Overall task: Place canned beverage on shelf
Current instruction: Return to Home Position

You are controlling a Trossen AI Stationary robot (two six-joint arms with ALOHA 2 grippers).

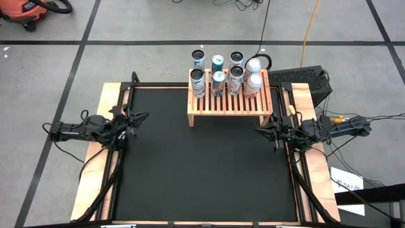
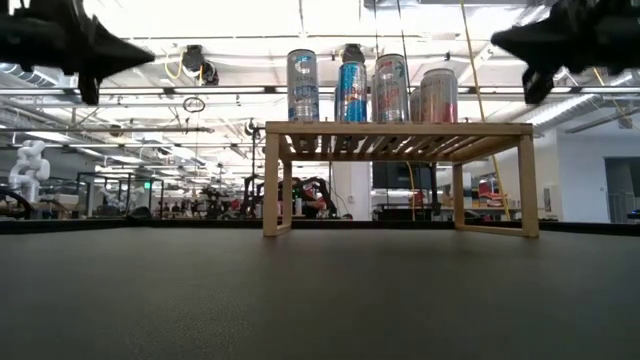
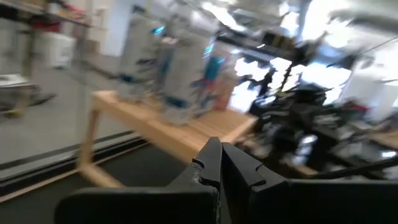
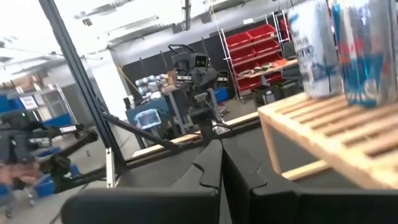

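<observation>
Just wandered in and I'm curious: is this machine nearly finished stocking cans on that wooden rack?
Looks essentially done. Eight cans stand in two rows on the wooden shelf; none lies on the black mat. The left gripper and right gripper are shut, empty, at the table's sides. Nothing visible remains to place.

My fingers (image 3: 210, 163) look like dark matt plastic. The shelf (image 1: 229, 105) is pale, smooth, unpainted wood. The cans (image 2: 303, 85) on it are glossy printed metal. The worktop (image 1: 202, 171) has a matt black surface, edged in light bare wood.
</observation>
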